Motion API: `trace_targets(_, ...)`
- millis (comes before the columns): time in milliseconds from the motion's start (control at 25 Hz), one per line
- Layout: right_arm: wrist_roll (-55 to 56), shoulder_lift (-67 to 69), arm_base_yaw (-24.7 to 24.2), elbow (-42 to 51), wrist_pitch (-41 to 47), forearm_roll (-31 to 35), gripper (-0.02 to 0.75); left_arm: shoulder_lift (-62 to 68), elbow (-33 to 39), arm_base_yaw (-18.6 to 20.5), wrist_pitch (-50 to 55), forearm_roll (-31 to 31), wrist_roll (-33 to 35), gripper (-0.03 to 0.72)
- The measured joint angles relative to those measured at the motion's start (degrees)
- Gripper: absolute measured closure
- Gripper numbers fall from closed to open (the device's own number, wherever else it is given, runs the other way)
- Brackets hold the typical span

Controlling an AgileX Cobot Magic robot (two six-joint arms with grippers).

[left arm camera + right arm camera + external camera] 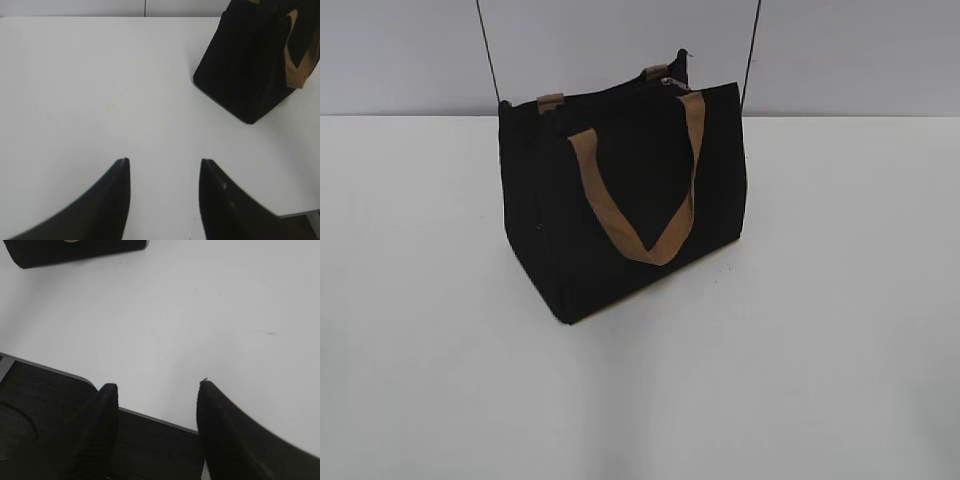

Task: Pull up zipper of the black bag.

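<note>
Both claws open, black bag [620, 210] well apart

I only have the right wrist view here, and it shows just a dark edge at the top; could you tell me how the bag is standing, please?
Observer: The black bag stands upright on the white table, a tan handle hanging down its front face.
Operator: Thank you. Can you see the zipper pull?
Observer: Yes, a small silver pull tab sits on the zipper near the top edge's right end in the exterior view.
Operator: And where is the left gripper?
Observer: The left gripper is open over bare table, the bag up and to its right, untouched.
</note>
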Motion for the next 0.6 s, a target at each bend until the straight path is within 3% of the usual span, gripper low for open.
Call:
trace_targets(160,-2.87,0.0,0.0,0.67,-1.16,-0.07,0.349,-0.26,0.01,0.0,-0.08,-0.7,1.6,0.347)
trace_targets(280,-3.65,0.0,0.0,1.89,-6.71,-0.2,0.349,-0.26,0.07,0.0,-0.08,-0.7,1.95,0.347)
trace_targets(600,-3.85,0.0,0.0,2.79,-7.5,-0.33,0.349,-0.26,0.07,0.0,-0.08,-0.7,2.07,0.347)
